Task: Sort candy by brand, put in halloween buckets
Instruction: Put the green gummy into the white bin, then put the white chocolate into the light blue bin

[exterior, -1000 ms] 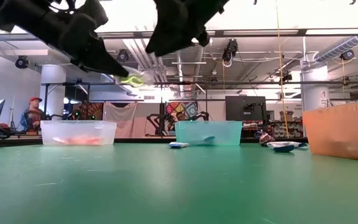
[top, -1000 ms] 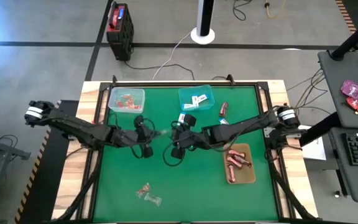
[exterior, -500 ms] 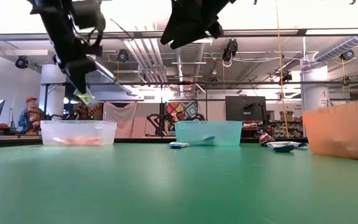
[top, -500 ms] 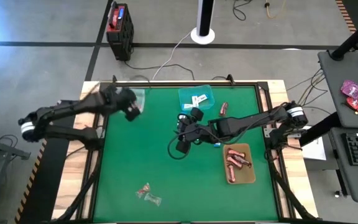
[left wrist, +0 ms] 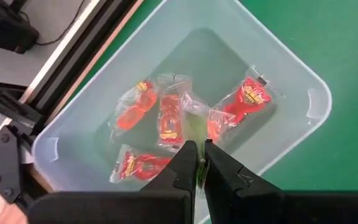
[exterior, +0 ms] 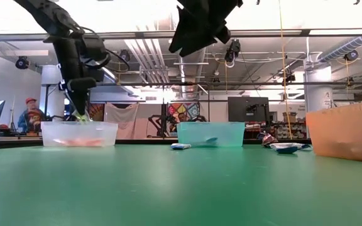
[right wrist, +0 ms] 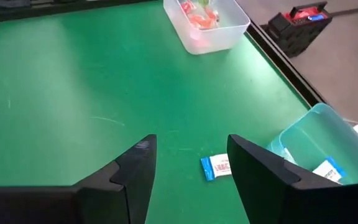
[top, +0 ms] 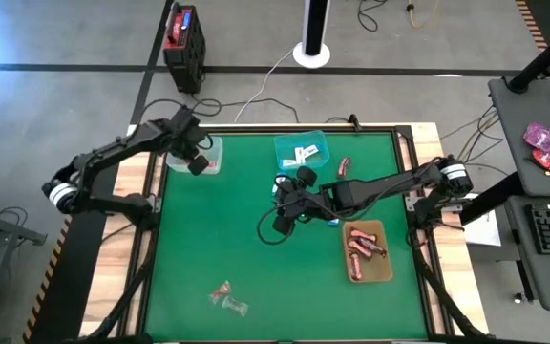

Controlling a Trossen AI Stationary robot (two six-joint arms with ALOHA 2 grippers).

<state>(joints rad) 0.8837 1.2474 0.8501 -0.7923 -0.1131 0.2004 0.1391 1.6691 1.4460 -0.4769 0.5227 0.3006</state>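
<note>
Clear bucket (left wrist: 303, 102) far left: five red twists (left wrist: 169, 118); left gripper (left wrist: 199, 163) above, pinching sixth. Right gripper (right wrist: 188, 165) spread over one white-blue packet (right wrist: 217, 167).

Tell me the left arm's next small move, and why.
Probably open the left gripper: it hangs shut on a clear-wrapped sweet directly above the clear container, which already holds matching red sweets.

Left gripper (left wrist: 197, 163) pinched closed — arm reaching far-left, right gripper (right wrist: 188, 163) spread, mid-table.
</note>
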